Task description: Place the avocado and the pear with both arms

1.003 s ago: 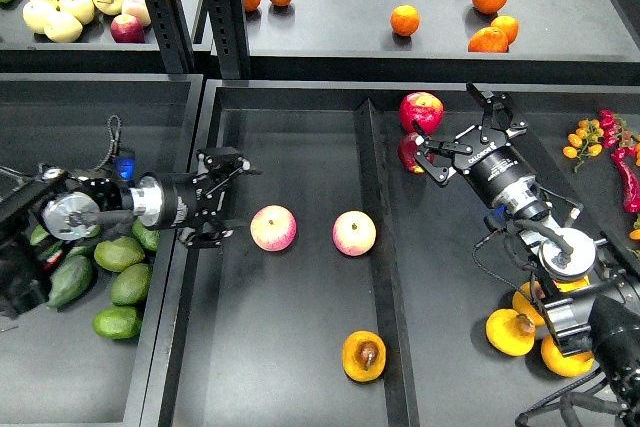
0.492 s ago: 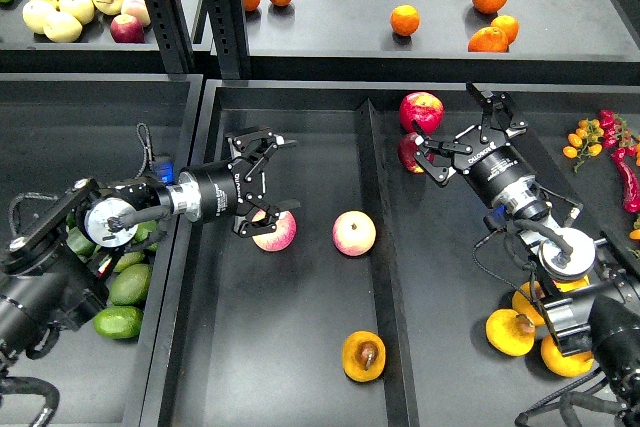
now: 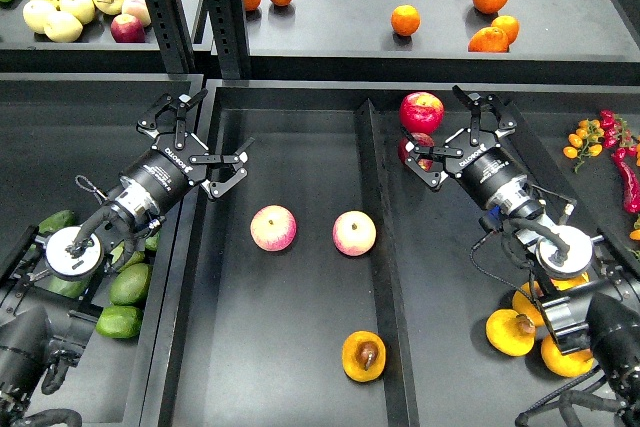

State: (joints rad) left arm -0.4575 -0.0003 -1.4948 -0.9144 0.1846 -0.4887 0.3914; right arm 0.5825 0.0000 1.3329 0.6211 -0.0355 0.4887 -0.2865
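Note:
A pear (image 3: pixel 363 355), orange-yellow with a brown end, lies at the front of the middle tray (image 3: pixel 300 127). More such fruit (image 3: pixel 510 332) lie at the front right under my right arm. Green avocados (image 3: pixel 118 322) lie in the left bin, partly hidden by my left arm; I cannot tell which one is the task's avocado. My left gripper (image 3: pixel 205 132) is open and empty above the tray's left wall. My right gripper (image 3: pixel 450 137) is open and empty, right beside a dark red apple (image 3: pixel 412 150) and just below a red apple (image 3: pixel 421 110).
Two pink-yellow apples (image 3: pixel 273 228) (image 3: pixel 354 233) lie mid-tray. A raised divider (image 3: pixel 375 247) splits the tray. The back shelf holds oranges (image 3: pixel 405 19) and yellow apples (image 3: pixel 60 12). Red chillies (image 3: pixel 625 162) lie far right.
My left gripper has swung up and to the left, away from the left pink-yellow apple, still open. My right gripper has shifted slightly left, toward the red apples.

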